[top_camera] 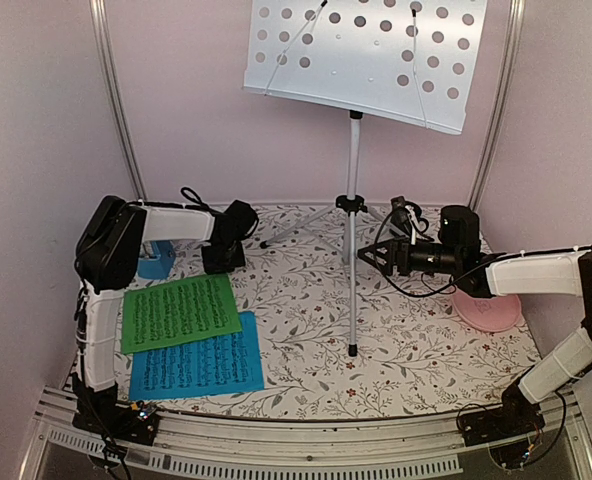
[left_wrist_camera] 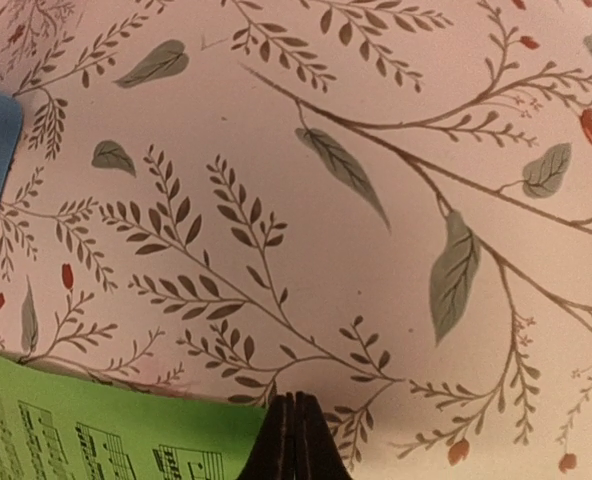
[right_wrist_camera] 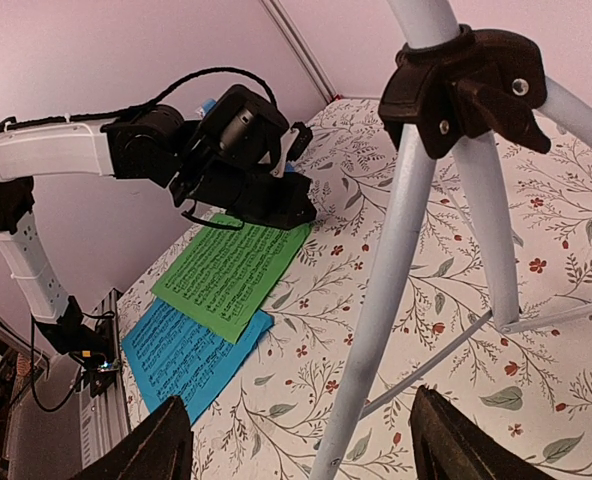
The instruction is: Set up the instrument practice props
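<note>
We see our silver music stand (top_camera: 353,250) upright in the middle on three legs, holey grey-white desk (top_camera: 366,55) on top, green sheet (top_camera: 181,310) lapping over blue sheet (top_camera: 198,365) at left, left gripper (left_wrist_camera: 294,440) pinched shut at the green edge, right gripper (top_camera: 368,254) wide open right by the pole

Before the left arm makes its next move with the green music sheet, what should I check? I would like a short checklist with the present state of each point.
1. The left gripper is shut at the corner of the green sheet: ok.
2. The paper is really pinched between the jaws: cannot tell; the left wrist view shows the closed tips right at the paper's edge.
3. The green sheet lies on top of the blue sheet, so it is free to lift: ok.
4. The music stand is upright on its legs: ok.
5. The right gripper is open, the stand's pole in line between its fingers, not clamped: ok.
6. The desk carries no paper: ok.
</note>
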Controlling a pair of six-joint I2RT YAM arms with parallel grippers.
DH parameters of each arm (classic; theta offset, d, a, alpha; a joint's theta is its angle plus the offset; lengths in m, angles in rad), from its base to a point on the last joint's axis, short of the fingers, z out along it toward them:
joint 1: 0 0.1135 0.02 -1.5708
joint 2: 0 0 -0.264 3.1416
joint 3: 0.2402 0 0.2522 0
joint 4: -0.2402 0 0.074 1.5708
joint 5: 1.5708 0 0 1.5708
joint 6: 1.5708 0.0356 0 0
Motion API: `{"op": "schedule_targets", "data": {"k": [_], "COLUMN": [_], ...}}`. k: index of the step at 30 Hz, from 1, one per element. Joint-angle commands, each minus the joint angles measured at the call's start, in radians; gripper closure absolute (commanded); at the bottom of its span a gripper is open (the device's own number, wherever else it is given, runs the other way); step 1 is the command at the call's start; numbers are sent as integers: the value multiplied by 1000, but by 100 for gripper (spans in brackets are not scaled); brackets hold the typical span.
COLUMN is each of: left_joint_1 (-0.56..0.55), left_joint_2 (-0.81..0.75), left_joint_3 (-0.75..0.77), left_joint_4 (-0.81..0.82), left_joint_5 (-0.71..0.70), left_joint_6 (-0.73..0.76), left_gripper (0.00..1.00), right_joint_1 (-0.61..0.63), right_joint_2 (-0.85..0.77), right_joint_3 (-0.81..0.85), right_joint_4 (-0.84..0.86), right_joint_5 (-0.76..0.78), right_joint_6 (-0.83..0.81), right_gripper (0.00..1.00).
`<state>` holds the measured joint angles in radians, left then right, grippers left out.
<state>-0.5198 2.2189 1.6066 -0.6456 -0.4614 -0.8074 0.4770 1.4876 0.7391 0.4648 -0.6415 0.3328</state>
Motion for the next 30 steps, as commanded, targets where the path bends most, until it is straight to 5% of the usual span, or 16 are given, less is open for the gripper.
{"op": "schedule_targets", "data": {"k": [1, 16, 30], "left_joint_1": [-34, -327, -654], "left_joint_2": [-90, -110, -207], "left_joint_3": [-34, 10, -242], "left_joint_4": [25, 54, 289], "left_joint_5": [22, 67, 331], "left_joint_6": [-7, 100, 533], "left_gripper": [100, 100, 100], "right_joint_1": [5, 5, 4], "right_joint_2": [-13, -68, -67], "right_joint_3": [6, -7, 4], "right_joint_4": [28, 3, -41], "right_joint_5": [-1, 4, -3], "right_joint_6": [-4, -18, -40], "right_gripper": [23, 23, 22]}}
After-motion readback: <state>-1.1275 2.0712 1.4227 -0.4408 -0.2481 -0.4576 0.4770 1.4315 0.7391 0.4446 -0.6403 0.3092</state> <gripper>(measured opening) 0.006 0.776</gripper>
